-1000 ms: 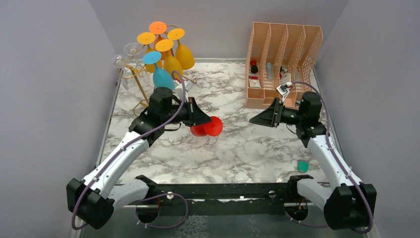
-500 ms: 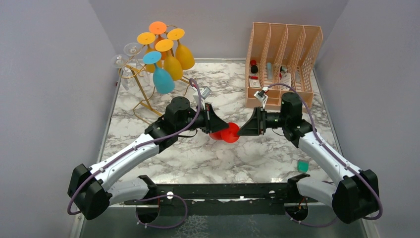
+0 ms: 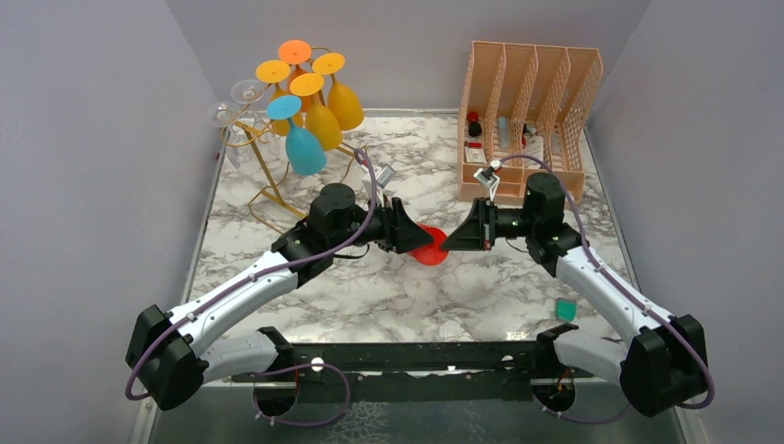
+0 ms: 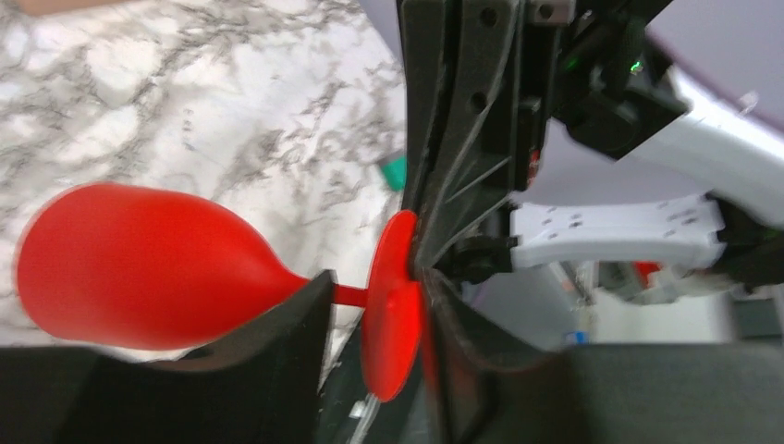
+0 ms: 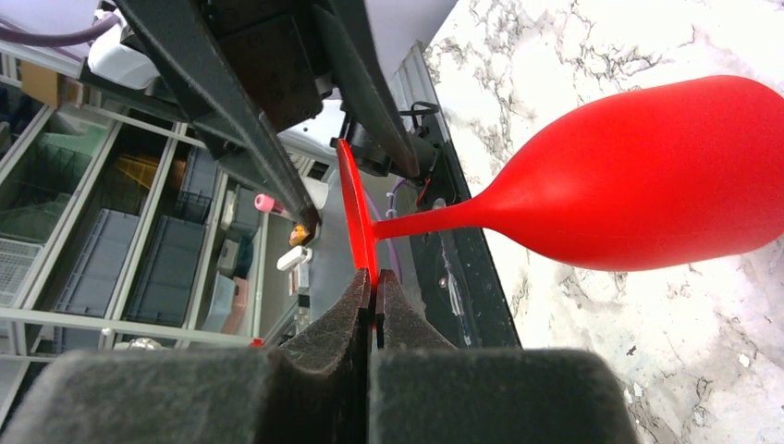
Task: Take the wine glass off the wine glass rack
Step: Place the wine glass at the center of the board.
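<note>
Right gripper (image 5: 374,296) is pinching the red wine glass (image 5: 647,176) by its foot rim only; left gripper (image 4: 370,314) is gaping around the foot. Glass is probably risking pivoting and dropping.

No legible txt, brand, no. or sign in any view. Small white label-like bits in the peach plastic lattice file organiser (image 3: 481,83) were too small to read. Blurred shelves and bins at the right wrist view's left edge gave nothing readable.
</note>
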Controlling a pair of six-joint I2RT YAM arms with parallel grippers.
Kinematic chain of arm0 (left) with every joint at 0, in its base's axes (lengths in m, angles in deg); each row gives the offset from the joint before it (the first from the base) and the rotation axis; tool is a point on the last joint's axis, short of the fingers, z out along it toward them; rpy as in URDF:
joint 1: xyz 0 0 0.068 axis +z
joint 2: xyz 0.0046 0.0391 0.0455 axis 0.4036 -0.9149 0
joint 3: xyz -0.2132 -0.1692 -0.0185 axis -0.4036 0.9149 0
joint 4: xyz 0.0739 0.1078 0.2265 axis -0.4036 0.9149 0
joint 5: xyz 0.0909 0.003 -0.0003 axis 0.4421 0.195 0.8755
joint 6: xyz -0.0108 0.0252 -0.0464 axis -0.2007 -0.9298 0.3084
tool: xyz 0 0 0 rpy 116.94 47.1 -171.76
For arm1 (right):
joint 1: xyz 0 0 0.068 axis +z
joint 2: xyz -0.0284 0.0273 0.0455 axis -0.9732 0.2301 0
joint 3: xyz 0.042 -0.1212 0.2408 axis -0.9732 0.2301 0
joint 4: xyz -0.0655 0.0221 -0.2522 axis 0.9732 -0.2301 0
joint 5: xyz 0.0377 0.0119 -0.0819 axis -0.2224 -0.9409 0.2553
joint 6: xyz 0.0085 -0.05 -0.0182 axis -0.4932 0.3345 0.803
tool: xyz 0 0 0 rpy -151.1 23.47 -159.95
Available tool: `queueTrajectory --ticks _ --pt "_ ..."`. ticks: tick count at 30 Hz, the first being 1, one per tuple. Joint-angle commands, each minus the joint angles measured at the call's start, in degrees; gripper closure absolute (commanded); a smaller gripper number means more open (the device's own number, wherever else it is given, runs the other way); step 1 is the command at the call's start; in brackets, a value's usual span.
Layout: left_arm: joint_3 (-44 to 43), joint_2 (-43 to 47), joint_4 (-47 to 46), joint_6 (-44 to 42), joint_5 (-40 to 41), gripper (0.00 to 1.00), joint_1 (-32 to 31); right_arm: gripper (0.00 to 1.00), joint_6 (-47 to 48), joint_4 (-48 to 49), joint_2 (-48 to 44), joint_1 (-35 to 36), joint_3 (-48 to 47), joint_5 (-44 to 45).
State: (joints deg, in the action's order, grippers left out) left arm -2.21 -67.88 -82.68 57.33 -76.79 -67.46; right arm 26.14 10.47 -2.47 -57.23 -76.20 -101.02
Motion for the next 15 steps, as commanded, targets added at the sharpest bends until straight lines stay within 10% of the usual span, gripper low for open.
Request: queueTrajectory --ticks 1,5,15 --pt "0.6 1.3 4.2 -2.5 0.3 0.38 -0.5 0.99 0.5 2.6 -1.5 0.4 0.4 1.8" --pt "1.7 1.5 5.9 -2.9 -1.3 0.39 -0.4 0.99 1.6 1.5 -2.0 0.3 0.3 3.0" --pt "4.1 1.1 0.4 -0.5 -6.5 0.93 -0.5 0.99 1.7 1.6 -2.2 0.4 0.6 3.3"
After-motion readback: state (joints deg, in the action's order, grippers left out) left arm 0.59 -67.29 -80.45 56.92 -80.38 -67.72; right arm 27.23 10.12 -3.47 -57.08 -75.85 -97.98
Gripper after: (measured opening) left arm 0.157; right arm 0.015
